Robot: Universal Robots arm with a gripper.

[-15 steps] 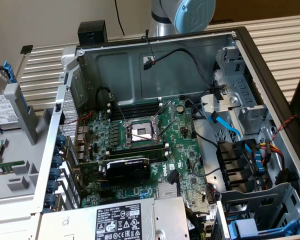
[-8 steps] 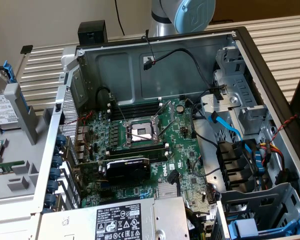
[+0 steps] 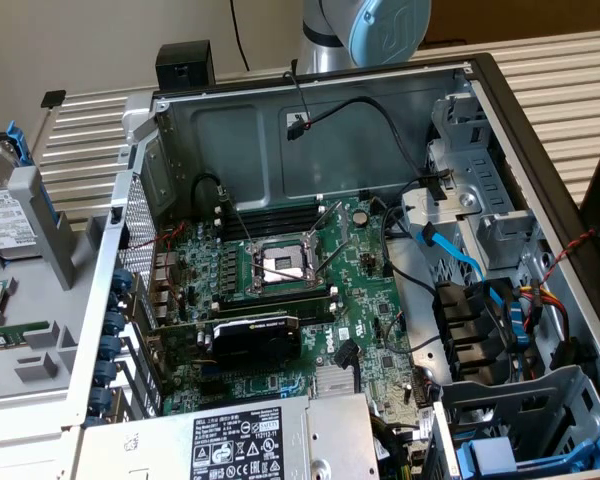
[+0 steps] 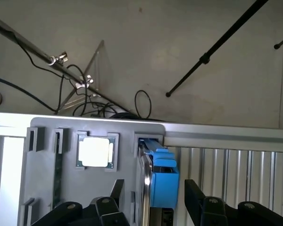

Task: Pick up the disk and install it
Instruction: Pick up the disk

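- Claw [image 4: 153, 190], wrist view: two black fingers [image 4: 119, 193] spread wide, released, grasping nothing. One finger stands to each side of the disk [image 4: 161, 181], with a gap showing at each face.
- Wrist view, disk: on edge in a slot of the grey holder [image 4: 47, 188], with the silver metal side toward one finger and the bright blue frame toward the other.
- Wrist view, processor chip [image 4: 95, 151]: flat in a square recess of the grey holder, near the disk's slot and apart from the disk.
- Wrist view, slatted table [image 4: 226, 174]: beside the grey holder, on the disk's side.
- Wrist view, floor [image 4: 155, 56]: beyond the grey holder's far edge, with black cables and thin stand legs across it.
- Exterior view, disk [image 3: 0, 215]: white label facing out, upright in the grey holder [image 3: 50, 240], at the exterior view's left edge.
- Exterior view, computer case [image 3: 480, 80]: open, just beside the grey holder on the exterior view's right.
- Exterior view, robot arm [image 3: 375, 30]: grey and pale blue joint behind the computer case, well apart from the grey holder.
- Exterior view, inside the computer case:
  - green motherboard [image 3: 370, 270]
  - processor socket [image 3: 282, 262]
  - black graphics card [image 3: 255, 340]
  - silver power supply [image 3: 320, 430] with a warning label
  - blue cable [image 3: 455, 255]
  - blue tray [image 3: 510, 455], at the corner farthest from the grey holder
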